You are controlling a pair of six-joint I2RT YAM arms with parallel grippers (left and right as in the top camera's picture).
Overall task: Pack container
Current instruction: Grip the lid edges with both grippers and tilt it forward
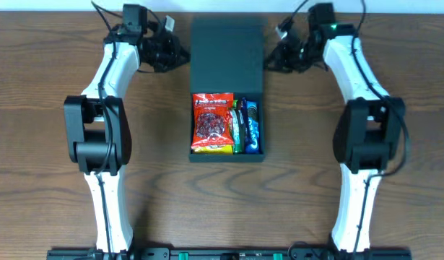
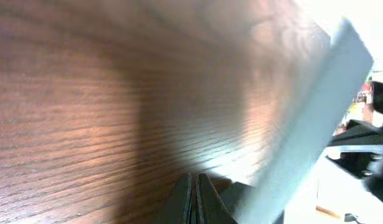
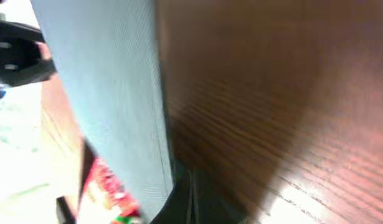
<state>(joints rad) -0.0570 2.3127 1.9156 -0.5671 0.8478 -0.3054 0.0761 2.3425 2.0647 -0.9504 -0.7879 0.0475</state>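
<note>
Both arms reach far up the table and bend in toward the middle. The left gripper (image 1: pixel 180 56) sits just beside the left edge of the lid (image 1: pixel 227 54). The right gripper (image 1: pixel 271 61) sits just beside the lid's right edge. I cannot tell if either one touches the lid.

The container (image 1: pixel 227 157) is in the middle of the table (image 1: pixel 48 180), between the 2 arms. It is open. Its lid is on the far side and its box part is on the near side. Inside the box, a red packet (image 1: pixel 213 124) fills the left part. A green packet (image 1: pixel 238 126) and a blue packet (image 1: pixel 253 128) stand side by side in the right part.

Only the overhead view shows both arms and all 3 packets. The left wrist view is up close. It shows the left fingers (image 2: pixel 184 199) pressed together with nothing between them. The lid is a pale grey-blue slab slanting up on the right. The right wrist view is dark and blurry. The right fingers (image 3: pixel 203 199) look pressed together too. The lid is a wide slab on the left, and a bit of the red packet peeks out below it.

The table is brown wood with long grain lines. Light shines off it in both wrist views. A pale strip runs past the far edge of the table. At the right side of the left wrist view there is a bright space with dark shapes, too blurry to name.
</note>
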